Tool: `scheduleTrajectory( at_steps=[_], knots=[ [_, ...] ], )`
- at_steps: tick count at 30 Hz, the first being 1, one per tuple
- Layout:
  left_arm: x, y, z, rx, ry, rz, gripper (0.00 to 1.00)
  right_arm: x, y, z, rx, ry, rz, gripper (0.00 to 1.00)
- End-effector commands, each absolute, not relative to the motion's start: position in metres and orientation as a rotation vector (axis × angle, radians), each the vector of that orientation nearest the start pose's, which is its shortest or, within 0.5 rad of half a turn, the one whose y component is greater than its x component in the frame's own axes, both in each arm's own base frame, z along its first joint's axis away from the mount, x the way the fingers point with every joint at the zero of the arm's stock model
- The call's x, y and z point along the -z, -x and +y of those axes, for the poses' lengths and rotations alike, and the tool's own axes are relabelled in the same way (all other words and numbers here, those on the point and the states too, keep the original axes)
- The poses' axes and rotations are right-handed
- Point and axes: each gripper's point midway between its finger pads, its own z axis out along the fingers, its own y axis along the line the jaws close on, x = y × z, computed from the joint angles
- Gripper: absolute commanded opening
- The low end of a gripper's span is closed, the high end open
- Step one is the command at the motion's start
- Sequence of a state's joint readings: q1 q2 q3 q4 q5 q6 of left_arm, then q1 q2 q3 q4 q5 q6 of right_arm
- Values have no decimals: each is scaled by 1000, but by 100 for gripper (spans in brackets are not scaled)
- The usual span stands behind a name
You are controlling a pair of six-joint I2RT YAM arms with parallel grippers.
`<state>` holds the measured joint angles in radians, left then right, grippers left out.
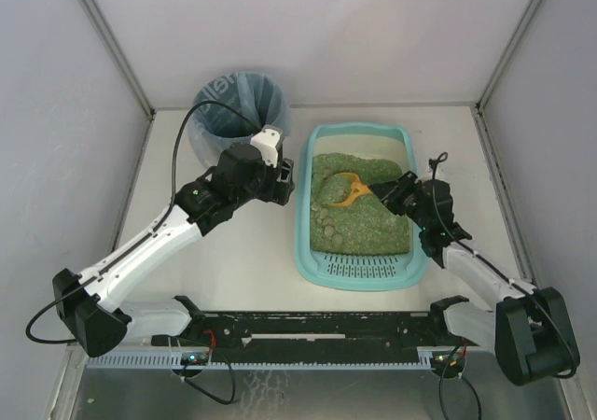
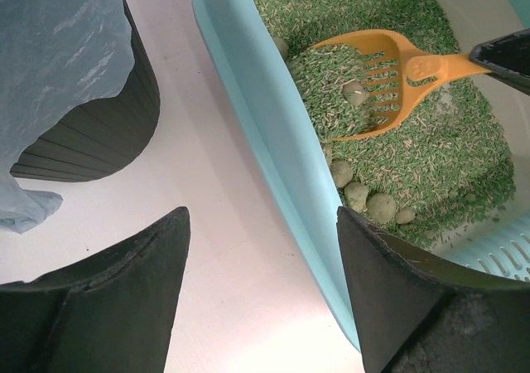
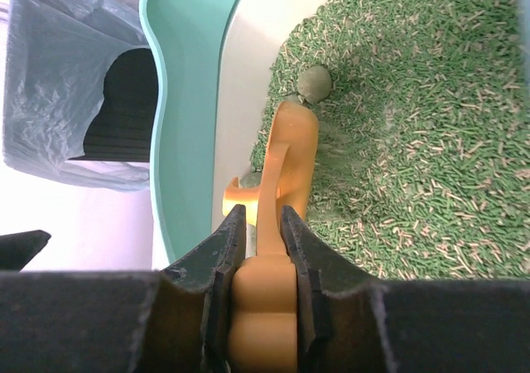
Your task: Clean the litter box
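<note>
The litter box [image 1: 304,238] sits on the table [image 1: 233,261] between both arms, with its grille [image 1: 364,268] end nearest the bases. Over the box's right rim, the right gripper [image 3: 263,215] is clamped tight on the orange scoop [image 2: 364,83] handle, and the scoop's loaded with litter. Just outside the box's left wall, the left gripper [image 2: 261,217] hangs wide open, holding nothing. Past the box's far-left corner is the bag-lined bin [image 1: 238,103].

White shells on long links of left arm [image 1: 140,247] and right arm [image 1: 485,275], chunky black housings at joints and bases. White camera block [image 1: 268,144] up on left wrist. Thin black cable [image 1: 176,159] looping off left arm, more dangling near bases. Jaws matte black, wedge-shaped, kinda grainy finish.
</note>
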<state>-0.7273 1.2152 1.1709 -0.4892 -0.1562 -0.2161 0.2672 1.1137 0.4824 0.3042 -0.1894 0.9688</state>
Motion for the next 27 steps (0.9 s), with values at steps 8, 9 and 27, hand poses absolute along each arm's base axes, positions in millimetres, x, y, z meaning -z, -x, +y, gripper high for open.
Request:
scheduleTrajectory(
  at_steps=[8, 9, 27],
  knots=[
    [-310, -294, -218, 413, -332, 1884, 76, -226, -302, 116, -1238, -462, 1664, 0],
    [-313, -294, -216, 414, -318, 1871, 76, -231, -299, 110, -1252, -461, 1653, 0],
    [-323, -291, -207, 410, -281, 1824, 76, -240, -270, 89, -1405, -540, 1574, 0]
  ],
)
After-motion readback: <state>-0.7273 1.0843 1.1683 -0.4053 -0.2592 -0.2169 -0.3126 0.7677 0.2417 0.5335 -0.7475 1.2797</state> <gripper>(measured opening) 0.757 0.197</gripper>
